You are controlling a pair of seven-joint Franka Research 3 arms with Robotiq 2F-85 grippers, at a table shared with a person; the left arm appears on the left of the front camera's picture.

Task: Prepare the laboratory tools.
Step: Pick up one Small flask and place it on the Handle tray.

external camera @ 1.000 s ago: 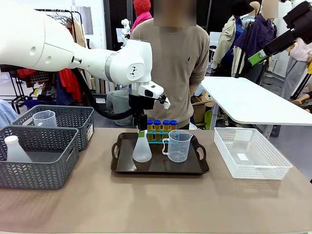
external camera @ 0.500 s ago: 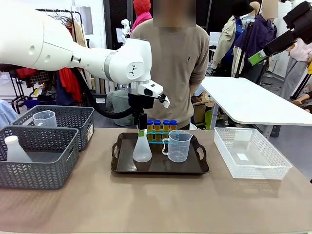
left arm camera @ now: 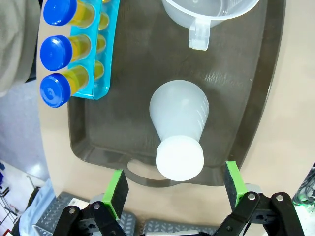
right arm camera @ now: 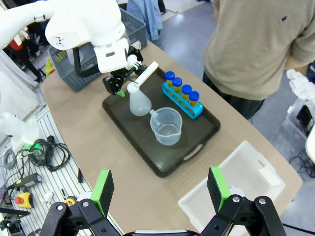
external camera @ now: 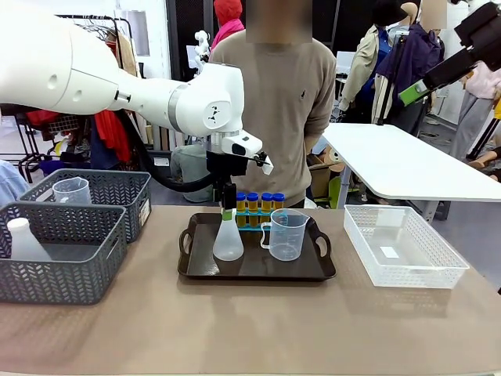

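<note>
In the left wrist view the measuring beaker (left arm camera: 209,14) is cut off by the top edge, leaving only its lower rim and handle. The blue rack (left arm camera: 93,49) runs off the top too, hiding its fourth tube.

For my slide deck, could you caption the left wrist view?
Open left end effector poised over the white conical flask standing on the dark tray.
</note>
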